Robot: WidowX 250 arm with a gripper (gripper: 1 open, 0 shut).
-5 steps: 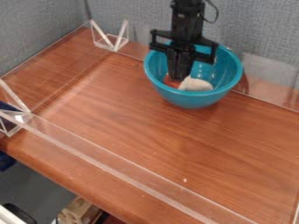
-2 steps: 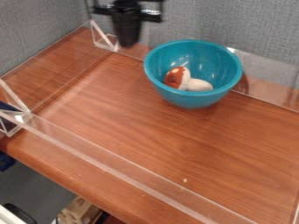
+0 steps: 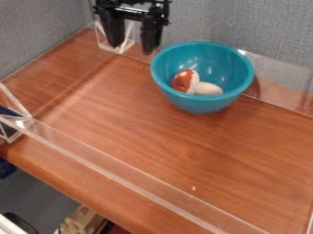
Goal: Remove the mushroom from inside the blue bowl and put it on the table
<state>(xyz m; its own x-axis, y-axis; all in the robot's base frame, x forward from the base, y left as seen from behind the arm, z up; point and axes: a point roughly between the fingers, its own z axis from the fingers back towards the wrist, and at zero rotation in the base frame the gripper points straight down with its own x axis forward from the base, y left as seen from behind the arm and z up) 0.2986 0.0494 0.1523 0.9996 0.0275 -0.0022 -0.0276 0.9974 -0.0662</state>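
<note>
The blue bowl (image 3: 203, 77) stands on the reddish-brown table (image 3: 134, 128) toward the back right. Inside it lies the mushroom (image 3: 196, 84), its orange-red part on the left and its cream-white part on the right. My gripper (image 3: 130, 40) hangs at the top of the view, up and to the left of the bowl, above the table's back edge. Its two dark fingers (image 3: 113, 33) stand apart, open, with nothing between them. The gripper touches neither the bowl nor the mushroom.
Low clear acrylic walls (image 3: 110, 169) edge the table on all sides. A clear bracket (image 3: 113, 38) stands at the back left corner behind the gripper, another (image 3: 13, 123) at the left edge. A grey wall lies behind.
The gripper rose out of the bowl and moved to the upper left without the mushroom. Its fingers, shut before, now stand open. The mushroom stays in the bowl.
</note>
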